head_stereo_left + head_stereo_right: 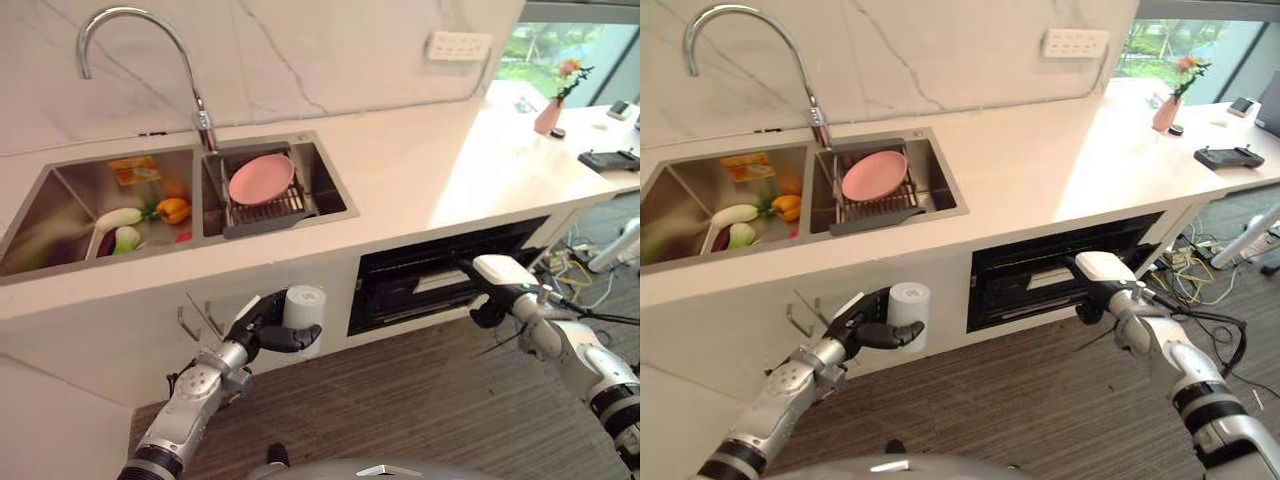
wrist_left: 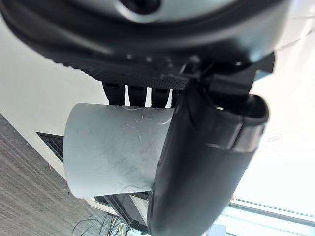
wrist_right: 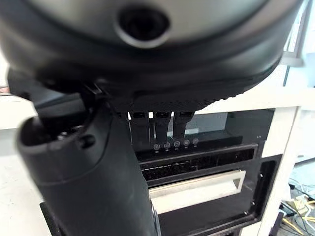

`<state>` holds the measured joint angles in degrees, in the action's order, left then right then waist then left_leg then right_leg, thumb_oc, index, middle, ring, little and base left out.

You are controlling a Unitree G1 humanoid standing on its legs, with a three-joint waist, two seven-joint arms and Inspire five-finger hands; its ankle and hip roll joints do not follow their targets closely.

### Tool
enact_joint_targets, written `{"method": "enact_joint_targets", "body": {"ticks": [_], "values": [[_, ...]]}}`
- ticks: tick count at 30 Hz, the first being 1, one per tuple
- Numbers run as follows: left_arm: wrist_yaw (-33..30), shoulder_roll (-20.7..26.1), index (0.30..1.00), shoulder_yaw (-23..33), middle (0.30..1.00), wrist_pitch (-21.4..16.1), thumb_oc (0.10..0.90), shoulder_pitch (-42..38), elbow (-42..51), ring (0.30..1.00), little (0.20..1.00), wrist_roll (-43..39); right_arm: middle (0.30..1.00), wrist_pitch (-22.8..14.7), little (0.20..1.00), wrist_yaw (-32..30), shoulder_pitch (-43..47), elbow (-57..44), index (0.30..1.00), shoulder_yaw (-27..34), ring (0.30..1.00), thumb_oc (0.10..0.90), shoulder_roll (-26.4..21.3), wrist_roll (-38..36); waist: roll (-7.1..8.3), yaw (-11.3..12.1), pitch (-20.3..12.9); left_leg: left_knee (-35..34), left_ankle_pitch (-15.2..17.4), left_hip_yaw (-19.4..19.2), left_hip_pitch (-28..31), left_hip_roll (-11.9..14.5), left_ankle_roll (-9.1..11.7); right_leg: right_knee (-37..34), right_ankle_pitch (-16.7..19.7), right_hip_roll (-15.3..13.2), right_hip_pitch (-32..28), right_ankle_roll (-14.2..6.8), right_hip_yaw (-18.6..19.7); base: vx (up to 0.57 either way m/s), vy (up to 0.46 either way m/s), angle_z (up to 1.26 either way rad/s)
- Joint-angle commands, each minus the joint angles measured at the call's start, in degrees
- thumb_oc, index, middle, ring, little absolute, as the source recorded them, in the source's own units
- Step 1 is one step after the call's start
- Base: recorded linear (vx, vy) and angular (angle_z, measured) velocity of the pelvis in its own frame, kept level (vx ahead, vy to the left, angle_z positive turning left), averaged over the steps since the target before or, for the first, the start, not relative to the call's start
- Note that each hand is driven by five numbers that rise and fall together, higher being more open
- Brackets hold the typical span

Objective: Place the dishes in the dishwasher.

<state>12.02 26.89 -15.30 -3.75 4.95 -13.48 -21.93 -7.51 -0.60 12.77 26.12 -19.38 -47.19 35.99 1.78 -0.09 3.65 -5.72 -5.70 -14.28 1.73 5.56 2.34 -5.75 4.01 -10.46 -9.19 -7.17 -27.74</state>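
My left hand (image 1: 262,325) is shut on a white cup (image 1: 304,305), held upside down in front of the cabinet below the sink; in the left wrist view the thumb (image 2: 197,167) wraps the cup (image 2: 113,152). A pink plate (image 1: 261,179) rests in the dark drain rack (image 1: 262,222) in the right sink basin. The black dishwasher (image 1: 420,285) sits under the counter, with a pale handle strip (image 3: 197,189) on its front. My right hand (image 1: 500,275), with its white back, is at the upper right of the dishwasher front.
The left basin (image 1: 60,215) holds vegetables (image 1: 150,215) and a yellow packet. A curved faucet (image 1: 130,40) rises behind the sink. On the counter's far right stand a pink vase (image 1: 548,115) and a dark device (image 1: 608,158). Door handles jut from the cabinet beside the cup.
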Motion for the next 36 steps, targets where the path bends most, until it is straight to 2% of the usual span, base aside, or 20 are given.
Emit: {"method": "enact_joint_targets", "body": {"ticks": [1, 2, 3, 12, 21, 28, 36], "values": [[1.5, 1.7, 0.3, -0.9, 0.3, -4.7, 0.4, -5.5, 7.0, 0.3, 0.3, -1.4, 0.9, -0.2, 0.9, -3.6, 11.8, 2.6, 0.9, -2.0, 0.9, 0.8, -3.3, 0.7, -0.15, 2.6, -0.5, 0.7, 5.3, -1.3, 5.8, 3.5, 5.5, 1.1, -3.9, -1.9, -1.1, -3.2, -0.7, 0.04, -0.041, 0.14], [1.5, 1.7, 0.3, -0.8, 0.3, -4.7, 0.4, -5.5, 7.0, 0.3, 0.3, -1.4, 0.9, -0.2, 0.9, -3.7, 11.9, 2.7, 0.9, -2.0, 0.9, 0.8, -3.3, 0.7, -0.13, 2.6, -0.2, 0.7, 4.3, -2.1, 5.4, 3.4, 5.1, 1.1, -3.1, -2.1, -0.7, -2.8, -1.6, 0.12, -0.065, 0.14], [1.6, 1.8, 0.3, -1.1, 0.3, -4.7, 0.4, -5.4, 7.1, 0.3, 0.3, -1.3, 0.9, 0.0, 0.9, -3.6, 12.4, 3.6, 0.9, -2.5, 0.9, 0.8, -2.7, 0.7, -0.21, 3.0, -0.4, 0.7, 5.2, -1.1, 5.7, 3.6, 5.5, 1.0, -4.0, -1.8, -1.2, -3.1, -0.8, 0.02, -0.03, 0.1], [2.5, 3.6, 0.3, -1.1, 0.3, -4.3, 0.4, -4.2, 9.0, 0.3, 0.3, -1.6, 0.9, 1.0, 0.9, -2.7, 18.2, 11.9, 0.9, -8.1, 0.9, 0.8, 1.3, -1.7, -0.87, 5.4, 0.6, 0.7, 4.0, 0.7, 3.4, 4.4, 6.7, 0.8, -4.9, -0.9, -0.5, -2.6, -2.5, 0.03, -0.045, 0.11], [2.8, 6.9, 0.3, -1.5, 0.3, -4.2, 0.4, -4.5, 11.0, 0.3, 0.3, -1.1, 0.9, 2.2, 0.9, -4.1, 26.0, 17.7, 0.9, -11.7, 0.9, 0.8, 2.9, -3.2, -2.56, 7.8, 4.4, 0.7, 1.8, 3.1, -2.6, 5.3, 7.9, 0.8, -5.2, -0.2, 4.1, -2.1, -3.5, -0.04, -0.028, 0.16], [3.0, 8.1, 0.3, -1.7, 0.3, -3.9, 0.4, -5.6, 12.0, 0.3, 0.3, -1.7, 0.9, 2.8, 0.9, -3.2, 28.3, 23.7, 0.9, -12.9, 0.9, 0.8, 5.1, -6.6, -3.61, 8.4, 6.1, 0.7, 0.9, 4.0, -5.9, 5.3, 8.0, 0.9, -5.1, -0.2, 7.3, -1.8, -3.2, -0.03, -0.012, 0.08], [3.0, 8.8, 0.3, -1.2, 0.3, -4.2, 0.4, -6.9, 12.8, 0.3, 0.3, -1.5, 0.9, 3.0, 0.9, -0.6, 27.7, 30.5, 0.9, -14.1, 0.9, 0.8, 8.6, -10.5, -4.14, 8.6, 6.9, 0.8, 0.5, 4.0, -7.9, 5.0, 7.8, 1.2, -4.6, -0.8, 10.1, -1.7, -2.4, 0.0, 0.0, 0.02]]}}
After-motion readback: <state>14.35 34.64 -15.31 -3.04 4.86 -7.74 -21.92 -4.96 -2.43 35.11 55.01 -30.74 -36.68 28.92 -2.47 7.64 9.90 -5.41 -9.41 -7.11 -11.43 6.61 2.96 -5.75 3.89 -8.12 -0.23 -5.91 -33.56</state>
